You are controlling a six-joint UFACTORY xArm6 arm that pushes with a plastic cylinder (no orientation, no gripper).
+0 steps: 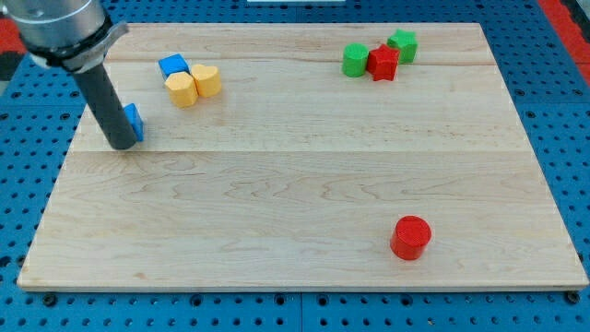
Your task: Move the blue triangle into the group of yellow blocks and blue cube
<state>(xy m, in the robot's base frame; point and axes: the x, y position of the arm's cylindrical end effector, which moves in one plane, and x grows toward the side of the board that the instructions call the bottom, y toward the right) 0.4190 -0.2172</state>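
The blue triangle [135,121] lies near the view's left edge of the wooden board, partly hidden behind my rod. My tip [121,144] rests on the board right against the triangle's lower left side. The group stands up and to the right of it: a blue cube [172,65], a yellow block [182,89] below it and a second yellow block [206,79] to its right, all touching. A short gap separates the triangle from the group.
Two green blocks [355,60] [403,43] flank a red block [383,63] at the view's top right. A red cylinder [410,237] stands at the lower right. The board [295,203] lies on a blue perforated surface.
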